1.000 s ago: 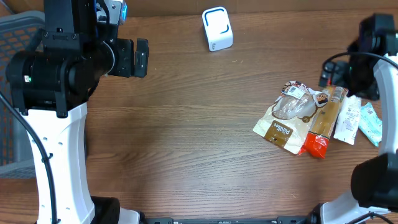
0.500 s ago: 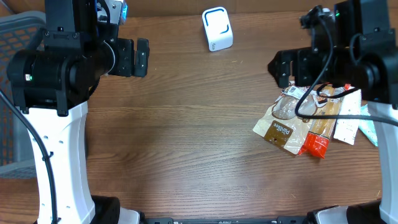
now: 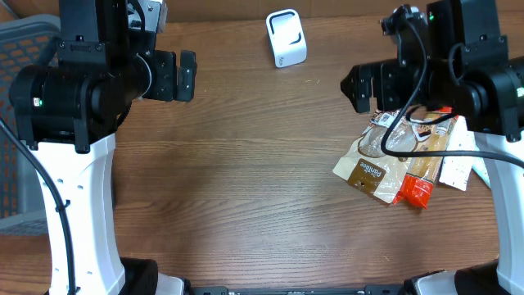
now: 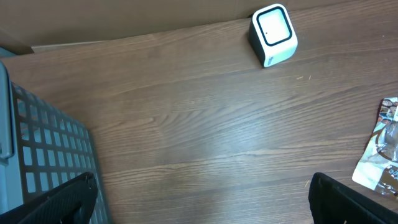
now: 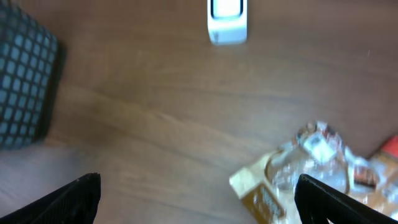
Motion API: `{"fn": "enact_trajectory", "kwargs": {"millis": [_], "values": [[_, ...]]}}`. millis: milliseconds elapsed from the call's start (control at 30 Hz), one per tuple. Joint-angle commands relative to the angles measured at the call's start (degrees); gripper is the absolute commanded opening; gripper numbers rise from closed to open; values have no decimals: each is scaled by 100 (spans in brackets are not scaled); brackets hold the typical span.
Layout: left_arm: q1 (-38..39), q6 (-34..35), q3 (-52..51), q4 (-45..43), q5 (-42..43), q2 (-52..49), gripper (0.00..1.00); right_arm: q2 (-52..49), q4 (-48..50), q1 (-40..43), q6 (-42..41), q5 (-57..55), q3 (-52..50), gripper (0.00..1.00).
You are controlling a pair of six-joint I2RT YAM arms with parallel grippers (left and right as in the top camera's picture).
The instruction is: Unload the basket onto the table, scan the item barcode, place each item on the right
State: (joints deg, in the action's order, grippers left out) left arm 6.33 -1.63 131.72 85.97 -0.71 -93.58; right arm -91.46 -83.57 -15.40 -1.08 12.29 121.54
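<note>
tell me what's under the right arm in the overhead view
The brown bag, orange packet, white packet and light-blue packet stick out from beneath the arm; their far ends, and anything else below it, are covered.

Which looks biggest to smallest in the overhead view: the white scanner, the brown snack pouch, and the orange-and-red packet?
1. Brown snack pouch: clearly largest.
2 and 3, unranked: orange-and-red packet and white scanner. The packet is longer but narrower, and the right arm hides its top end, so they look about alike.
</note>
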Motion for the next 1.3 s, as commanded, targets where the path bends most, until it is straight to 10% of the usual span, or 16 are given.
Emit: {"fn": "enact_trajectory", "kwargs": {"millis": [0, 300, 800, 1267], "values": [[11, 37, 22, -7, -7, -44, 100, 111, 474, 13, -48, -356, -17, 100], [11, 37, 22, -7, -4, -44, 100, 1038, 2398, 59, -68, -1246, -1224, 100], [7, 37, 22, -7, 11, -46, 99, 5184, 6496, 1172, -345, -1220, -7517, 100], [7, 37, 22, -7, 11, -46, 100, 8336, 8137, 1375, -363, -726, -11385, 100]]}}
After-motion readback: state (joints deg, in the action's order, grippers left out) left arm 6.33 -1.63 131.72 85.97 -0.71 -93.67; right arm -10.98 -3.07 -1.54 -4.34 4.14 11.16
